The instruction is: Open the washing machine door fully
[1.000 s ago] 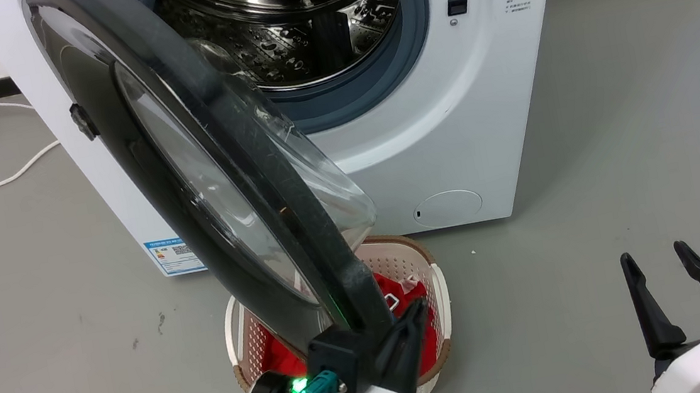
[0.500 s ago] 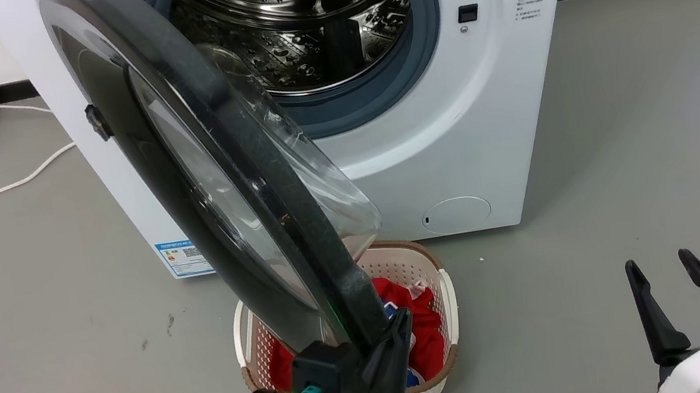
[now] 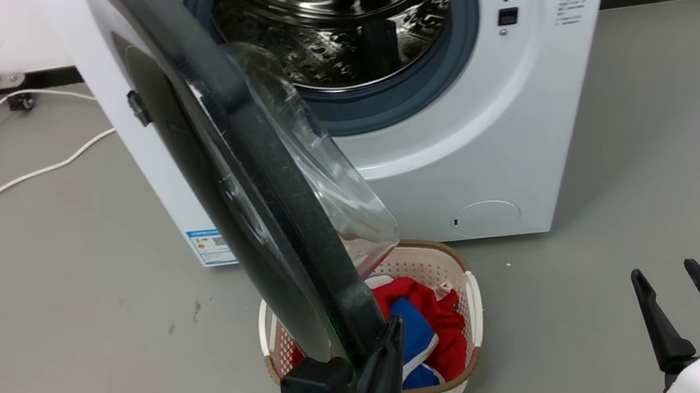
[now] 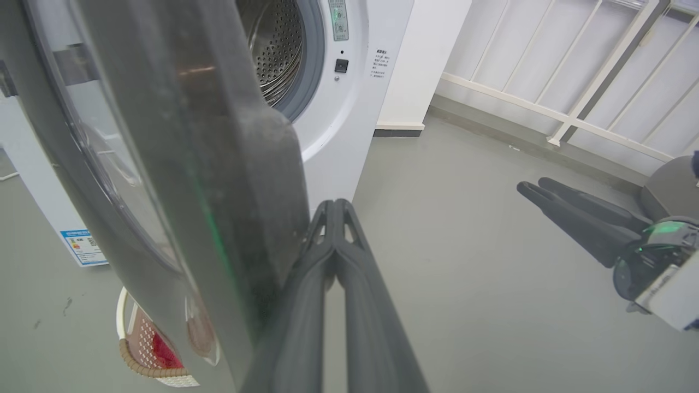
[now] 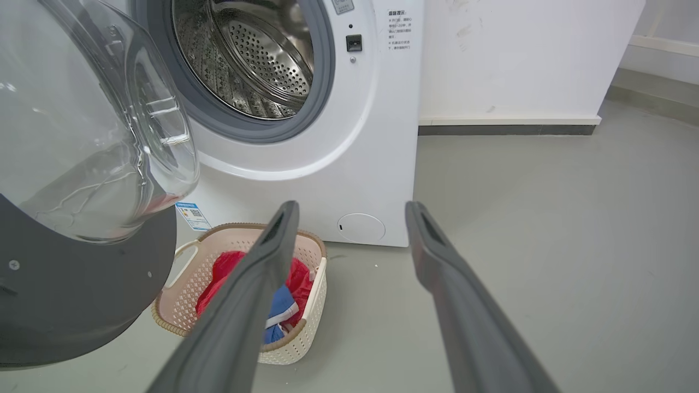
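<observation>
From the head, we see the washing machine door (image 3: 248,193) swung out from the washing machine (image 3: 458,156), standing roughly edge-on before its drum opening. Our left end effector (image 3: 394,330) rests against the door's lower rim. Our right end effector (image 3: 664,272) hangs off the machine's right front corner, fingers spread, empty.

At the left wrist, the left fingers (image 4: 360,316) press together beside the rim, gripping nothing.

At the right wrist, a laundry basket (image 5: 315,297) sits on the floor before the machine.

Smooth glossy white washing machine (image 3: 493,149) with shiny perforated steel drum (image 3: 327,27), matt grey rubber gasket (image 3: 404,97) and dark plastic washing machine door (image 3: 262,190) with clear glass bowl (image 3: 333,185); in front of it, a perforated cream plastic basket (image 3: 455,264) holding red and blue cloth (image 3: 441,324).
</observation>
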Robot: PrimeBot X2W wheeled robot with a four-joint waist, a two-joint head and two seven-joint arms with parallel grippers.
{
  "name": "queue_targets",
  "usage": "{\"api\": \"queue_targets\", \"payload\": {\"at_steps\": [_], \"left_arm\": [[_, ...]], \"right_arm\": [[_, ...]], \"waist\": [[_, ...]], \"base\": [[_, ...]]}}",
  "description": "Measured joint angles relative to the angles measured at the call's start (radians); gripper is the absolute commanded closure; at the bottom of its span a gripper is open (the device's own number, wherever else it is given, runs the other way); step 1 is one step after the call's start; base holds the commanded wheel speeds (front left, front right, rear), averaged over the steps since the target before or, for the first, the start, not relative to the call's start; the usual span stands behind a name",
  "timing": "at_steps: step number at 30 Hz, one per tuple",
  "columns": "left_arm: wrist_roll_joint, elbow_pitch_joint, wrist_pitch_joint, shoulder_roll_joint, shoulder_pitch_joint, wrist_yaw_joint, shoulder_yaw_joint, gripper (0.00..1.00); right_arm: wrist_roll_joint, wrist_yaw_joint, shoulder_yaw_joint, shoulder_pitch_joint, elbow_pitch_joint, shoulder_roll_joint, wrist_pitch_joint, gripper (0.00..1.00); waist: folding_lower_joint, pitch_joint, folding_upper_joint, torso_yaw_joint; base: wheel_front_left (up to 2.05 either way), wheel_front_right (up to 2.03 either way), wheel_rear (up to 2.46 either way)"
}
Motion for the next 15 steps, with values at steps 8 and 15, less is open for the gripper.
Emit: {"api": "queue_targets", "payload": {"at_steps": [8, 15], "left_arm": [[0.005, -0.017, -0.003, 0.000, 0.000, 0.015, -0.001, 1.00], [0.015, -0.031, -0.021, 0.003, -0.003, 0.026, 0.004, 1.00]], "right_arm": [[0.007, 0.000, -0.002, 0.000, -0.007, 0.000, 0.007, 0.00], [0.010, 0.000, -0.010, -0.001, -0.010, 0.000, 0.011, 0.00]], "waist": [[-0.0001, 0.011, 0.0000, 0.053], [0.0000, 0.019, 0.0000, 0.116]], "base": [[0.00, 0.00, 0.00], [0.00, 0.00, 0.00]]}}
